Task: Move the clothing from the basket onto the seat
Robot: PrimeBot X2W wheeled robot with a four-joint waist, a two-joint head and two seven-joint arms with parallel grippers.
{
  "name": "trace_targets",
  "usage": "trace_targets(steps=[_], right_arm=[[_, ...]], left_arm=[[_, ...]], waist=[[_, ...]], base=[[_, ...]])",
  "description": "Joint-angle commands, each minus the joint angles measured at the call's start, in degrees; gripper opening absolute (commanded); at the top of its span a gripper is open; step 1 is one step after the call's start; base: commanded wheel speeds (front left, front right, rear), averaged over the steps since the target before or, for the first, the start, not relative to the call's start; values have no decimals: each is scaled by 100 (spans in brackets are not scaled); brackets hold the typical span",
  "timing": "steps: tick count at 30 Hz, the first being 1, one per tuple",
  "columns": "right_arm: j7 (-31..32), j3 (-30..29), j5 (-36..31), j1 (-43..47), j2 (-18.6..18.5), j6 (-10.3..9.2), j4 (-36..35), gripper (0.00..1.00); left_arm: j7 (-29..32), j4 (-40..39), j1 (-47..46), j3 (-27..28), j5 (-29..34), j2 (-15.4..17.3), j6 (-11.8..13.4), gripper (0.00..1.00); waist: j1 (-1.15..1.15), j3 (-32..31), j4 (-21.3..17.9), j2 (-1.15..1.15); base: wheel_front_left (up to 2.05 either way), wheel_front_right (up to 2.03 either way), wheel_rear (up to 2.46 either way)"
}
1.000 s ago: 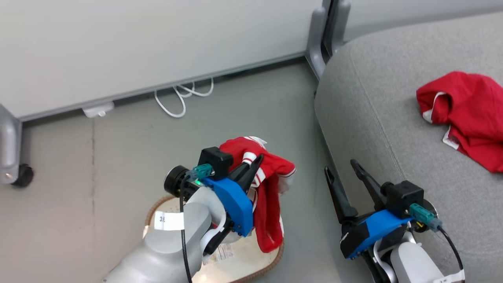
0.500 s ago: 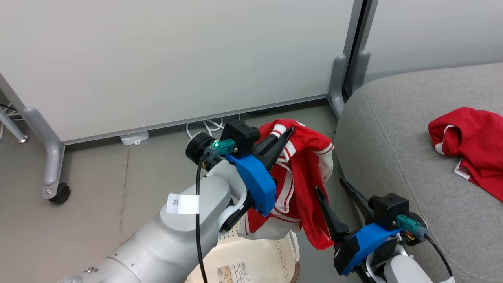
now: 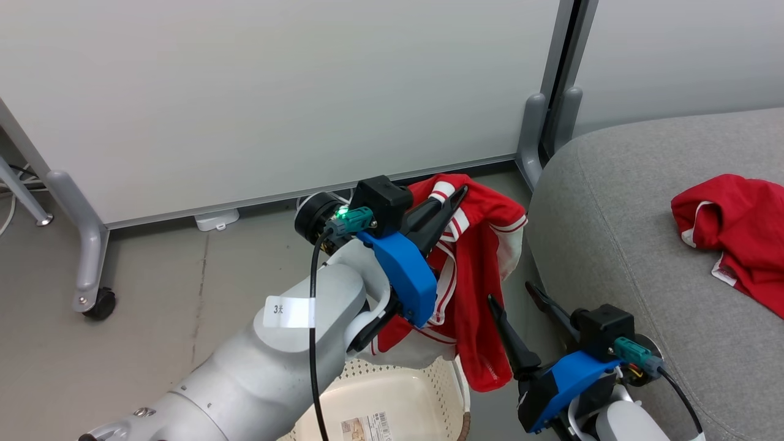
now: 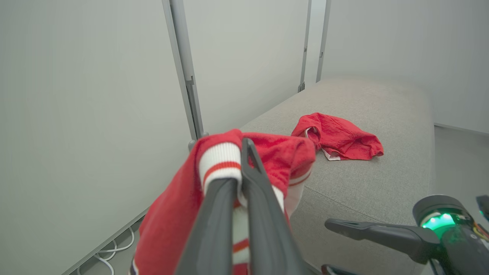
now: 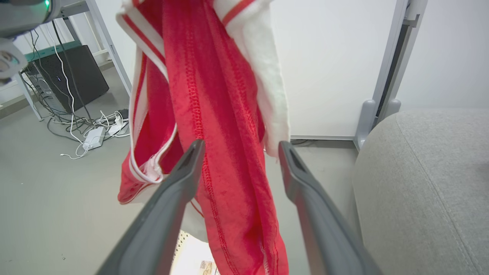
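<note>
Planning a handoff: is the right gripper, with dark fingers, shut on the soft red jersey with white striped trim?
No, the right gripper stands wide open, pinching nothing of the jersey.

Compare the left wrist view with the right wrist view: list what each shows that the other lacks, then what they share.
Left wrist view, not the right: the left gripper shut on the striped cuff of the jersey, and a plain red garment lying on the seat.
Right wrist view, not the left: a corner of the basket under the jersey's hanging end, plus a dark box on the floor.
Shared: the jersey, the grey seat, the open right gripper and the white wall panels.
</note>
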Motion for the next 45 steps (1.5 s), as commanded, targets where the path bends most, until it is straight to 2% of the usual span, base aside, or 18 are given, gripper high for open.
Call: trace_targets(steps=[1,12,23,40,41,42,43,45], right_arm=[[7,6,5,-31,0,1,-20,100],[103,-33,-163,-499,-13,1,78,100],[208,133,-182,-1229,-78,1,635,100],[-73,584,268,-2360,-2,1,2338,100],[-83,621,341,-2390,0,1,2416,71],[-113,662,383,-2427,1,1,2481,20],[-136,724,448,-2459,2,1,2518,0],[-187,874,608,-2484,3,1,2590,0]], left_arm=[[-34,-11,-58,4,26,-6,-15,0],[-45,-24,-1,-56,8,-20,-15,0],[-44,-90,-81,-134,-62,-45,-15,0],[-48,-176,-131,-292,-134,-66,-15,0],[-49,-173,-129,-296,-142,-66,-15,0],[-49,-170,-125,-302,-150,-65,-15,0],[-49,-165,-121,-308,-159,-63,-15,0],[-48,-148,-116,-315,-153,-56,-15,0]], waist=[[0,11,-6,0],[0,136,-2,0],[0,245,88,0],[0,257,191,0],[0,250,196,0],[0,244,199,0],[0,238,201,0],[0,225,199,0]], base=[[0,0,0],[0,0,0],[0,0,0],[0,0,0],[0,0,0],[0,0,0],[0,0,0],[0,0,0]])
